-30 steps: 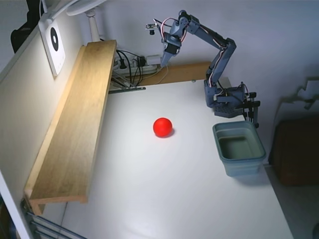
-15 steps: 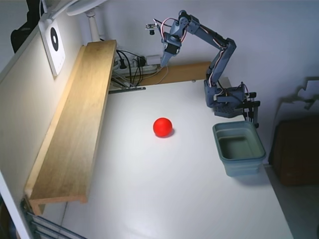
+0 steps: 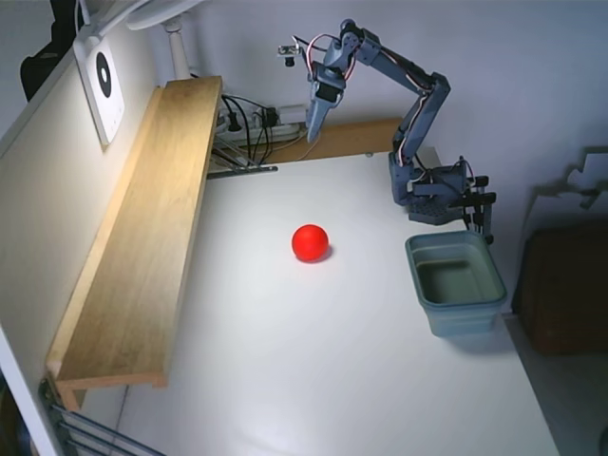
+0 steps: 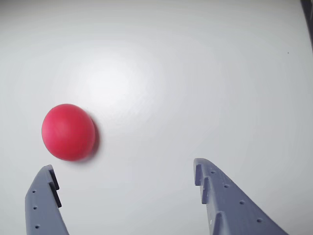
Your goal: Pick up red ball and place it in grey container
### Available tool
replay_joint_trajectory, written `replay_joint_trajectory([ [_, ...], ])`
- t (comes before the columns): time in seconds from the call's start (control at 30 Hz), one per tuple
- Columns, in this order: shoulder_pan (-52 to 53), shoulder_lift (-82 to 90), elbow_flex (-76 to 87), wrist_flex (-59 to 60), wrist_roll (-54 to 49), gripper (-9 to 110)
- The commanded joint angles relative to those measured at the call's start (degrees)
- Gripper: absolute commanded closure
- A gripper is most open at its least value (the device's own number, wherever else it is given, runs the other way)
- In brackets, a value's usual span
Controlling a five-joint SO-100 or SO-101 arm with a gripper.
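Meanwhile the grey container (image 3: 456, 282) sits empty, the red ball (image 3: 310, 242) lies apart, and the gripper (image 3: 312, 133) hangs wide, holding nothing.

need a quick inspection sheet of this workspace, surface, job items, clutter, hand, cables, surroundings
surface: plain white table, no spills seen
job's things: small smooth red ball lies mid-table, untouched; rectangular grey-blue plastic tub sits at the table's right edge in the fixed view, looks empty
clutter: nothing seen on the table
hand: blue two-finger hand raised above the table, jaws open, holding nothing; ball lies off-centre toward the left finger in the wrist view
cables: black cables bunched at the back near a power strip
surroundings: long wooden shelf along the left wall
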Motion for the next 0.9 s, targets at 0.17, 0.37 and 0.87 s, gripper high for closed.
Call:
replay_joint_trajectory([
  [0.17, -6.44, 1.46, 0.78, 0.33, 0.09, 63],
  [0.37, -13.38, 1.46, 0.78, 0.33, 0.09, 63],
  [0.87, -19.62, 1.46, 0.78, 0.33, 0.09, 63],
])
